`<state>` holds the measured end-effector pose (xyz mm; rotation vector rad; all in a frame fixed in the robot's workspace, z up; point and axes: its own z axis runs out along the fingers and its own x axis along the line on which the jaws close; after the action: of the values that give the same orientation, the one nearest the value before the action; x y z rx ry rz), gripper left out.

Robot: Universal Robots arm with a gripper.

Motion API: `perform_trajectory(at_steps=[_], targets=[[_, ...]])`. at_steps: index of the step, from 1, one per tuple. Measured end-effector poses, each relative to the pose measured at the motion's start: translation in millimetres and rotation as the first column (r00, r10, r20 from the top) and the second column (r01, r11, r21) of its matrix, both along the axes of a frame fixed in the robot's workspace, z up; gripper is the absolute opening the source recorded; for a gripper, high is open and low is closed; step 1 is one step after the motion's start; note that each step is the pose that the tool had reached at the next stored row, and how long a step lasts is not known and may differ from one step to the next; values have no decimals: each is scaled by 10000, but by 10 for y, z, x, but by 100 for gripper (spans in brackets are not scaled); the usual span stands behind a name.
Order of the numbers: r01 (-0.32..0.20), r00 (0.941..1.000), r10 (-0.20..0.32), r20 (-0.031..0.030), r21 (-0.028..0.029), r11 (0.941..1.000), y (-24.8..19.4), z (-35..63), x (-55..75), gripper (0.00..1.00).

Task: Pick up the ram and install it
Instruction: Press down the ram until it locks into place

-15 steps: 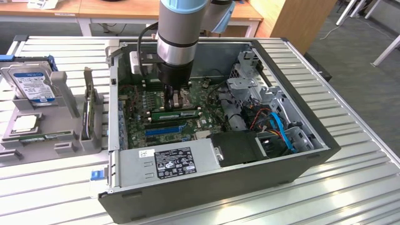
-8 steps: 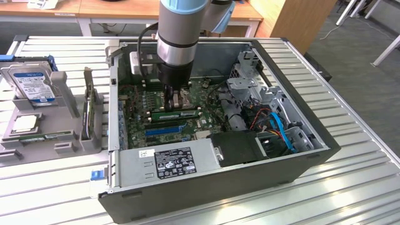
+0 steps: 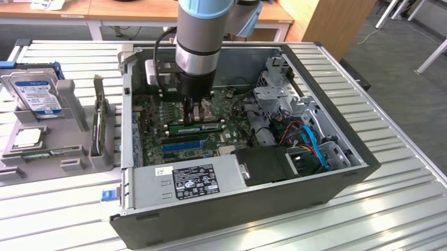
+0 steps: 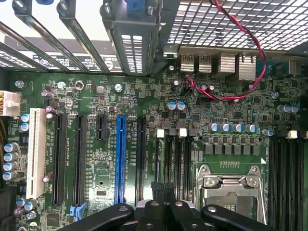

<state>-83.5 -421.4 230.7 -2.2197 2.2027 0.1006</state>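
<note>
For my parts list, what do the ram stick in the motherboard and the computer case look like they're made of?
ram: green fiberglass-like circuit board, matte, with black chips along it.
Computer case: seemingly sheet metal; dull grey bare inside, dark painted outside, with folded edges.

I'm seeing the ribbed metal tabletop (image 3: 391, 209) carrying the open computer case (image 3: 244, 209), with a grey parts holder (image 3: 42, 151) sitting at nine o'clock.

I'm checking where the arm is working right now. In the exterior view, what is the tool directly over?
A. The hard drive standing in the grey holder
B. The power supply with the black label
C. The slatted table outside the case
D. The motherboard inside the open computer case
D: the tool hangs inside the open computer case just above the motherboard, close to a green ram stick lying across the board.
</note>
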Motion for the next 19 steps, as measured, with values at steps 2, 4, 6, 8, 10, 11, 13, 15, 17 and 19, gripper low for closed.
perform_trajectory(at_steps=[2,4,6,8,10,11,13,15,17,19], targets=[[0,10000,0,1,1,10000,0,-1,0,10],[1,10000,-1,2,3,10000,0,-3,0,10],[0,10000,0,3,5,10000,1,-8,0,10],[0,10000,0,2,2,10000,1,-14,0,10],[1,10000,-1,1,2,10000,0,-21,0,10],[0,10000,0,1,1,10000,0,-21,0,10],[1,10000,-1,1,1,10000,0,-21,0,10],[1,10000,-1,1,2,10000,0,-22,0,10],[1,10000,-1,2,3,10000,1,-23,0,10],[0,10000,0,4,7,10000,1,-32,0,10]])
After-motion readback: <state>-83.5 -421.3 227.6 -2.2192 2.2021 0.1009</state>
